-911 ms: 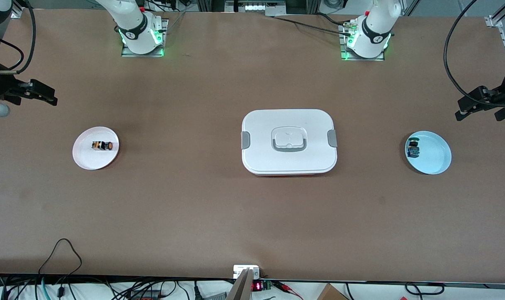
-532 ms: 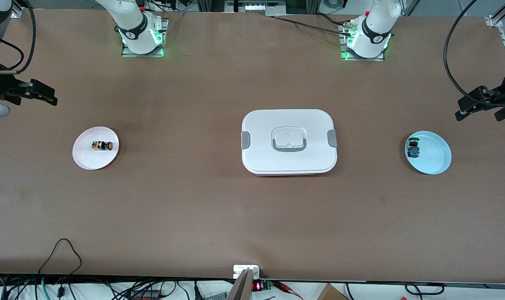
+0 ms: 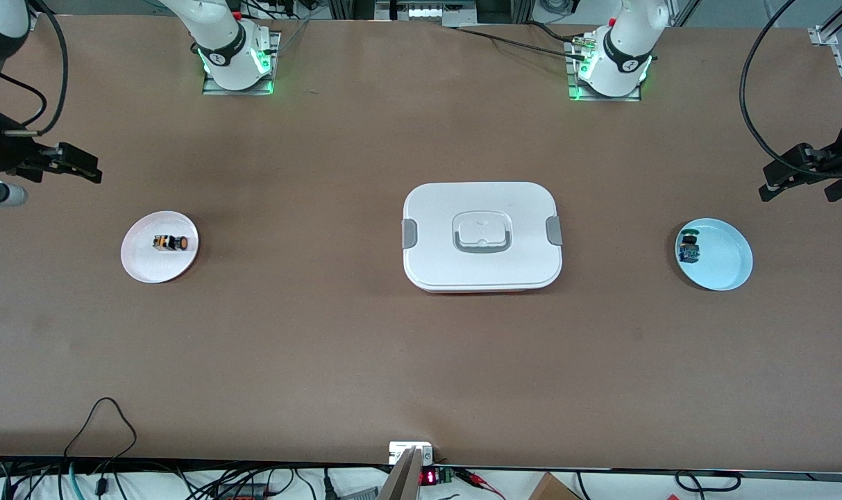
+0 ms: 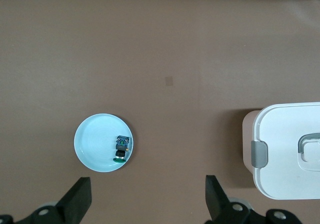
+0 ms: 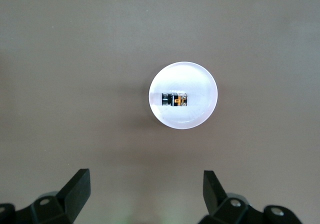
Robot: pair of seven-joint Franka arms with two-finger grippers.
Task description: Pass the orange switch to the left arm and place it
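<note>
Orange switch (image 3: 169, 242) lies on its white plate (image 3: 143, 267); both grippers' fingers (image 5: 75, 189) (image 4: 77, 200) spread, empty.

white plate (image 3: 143, 267), blue plate (image 3: 726, 267) w/ blue switch (image 3: 688, 248)

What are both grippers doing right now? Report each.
Left gripper: open, holding nothing, up in the air near the light blue plate.
Right gripper: open, holding nothing, up in the air near the white plate.
</note>
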